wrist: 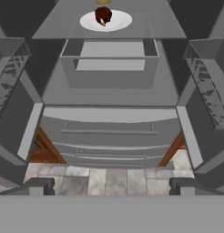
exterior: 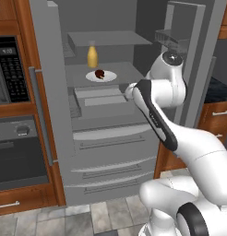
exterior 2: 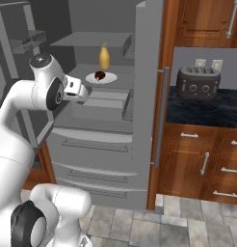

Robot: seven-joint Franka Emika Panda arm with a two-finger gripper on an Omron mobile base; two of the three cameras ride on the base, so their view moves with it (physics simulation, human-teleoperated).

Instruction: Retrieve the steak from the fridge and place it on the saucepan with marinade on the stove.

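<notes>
The gripper (wrist: pixel 112 185), fingers spread wide and holding nothing, hangs before the open fridge (exterior: pixel 50 115), both doors swung aside. Beyond the pulled-out drawer (wrist: pixel 109 61), the steak (wrist: pixel 103 16) sits on a white plate (wrist: pixel 120 22) mid-shelf, yellow bottle (exterior: pixel 92 56) just behind.

fridge (exterior: pixel 106 138) looks like matt grey metal, cabinets (exterior 2: pixel 202 159) are glossy reddish wood, the plate (exterior: pixel 101 76) is smooth white, floor (exterior 2: pixel 154 226) is dull stone tile
</notes>
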